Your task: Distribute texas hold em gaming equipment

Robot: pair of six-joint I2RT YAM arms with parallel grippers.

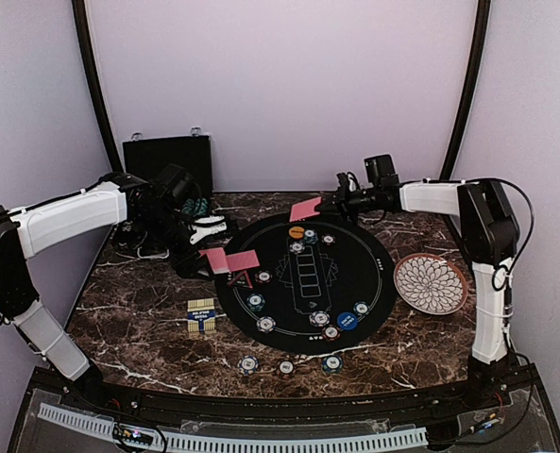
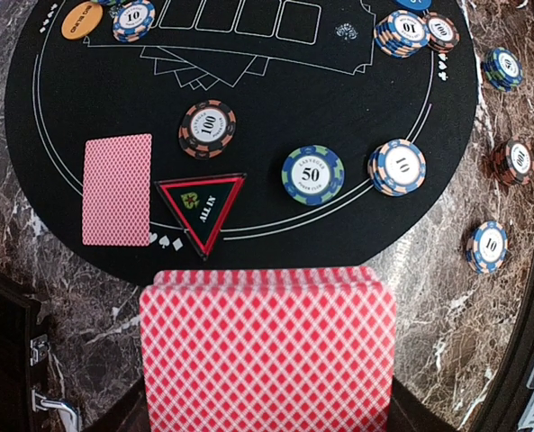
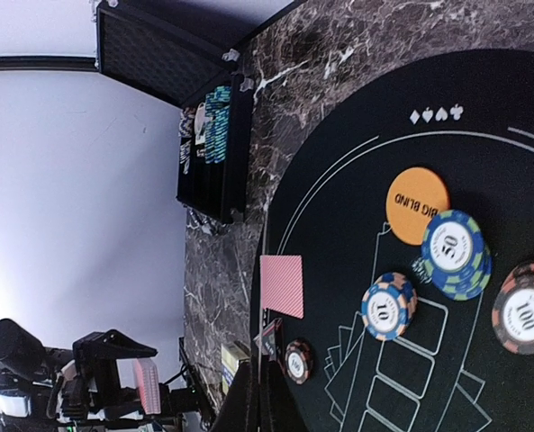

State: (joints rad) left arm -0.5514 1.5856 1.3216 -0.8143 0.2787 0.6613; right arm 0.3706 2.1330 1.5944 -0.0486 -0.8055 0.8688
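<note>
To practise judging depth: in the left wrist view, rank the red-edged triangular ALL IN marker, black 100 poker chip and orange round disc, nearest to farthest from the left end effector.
1. Red-edged triangular ALL IN marker, just beyond the held red-backed cards.
2. Black 100 poker chip, just behind the marker.
3. Orange round disc, far back, left.

Looks like a robotics lab test cell: plain lilac walls (image 1: 280, 85) closing in beyond both pairs of jaws, marbled tabletop (image 1: 147, 330) beneath them, white cable chain (image 1: 261, 442) along the near edge, by the bolted arm bases (image 1: 81, 373).
</note>
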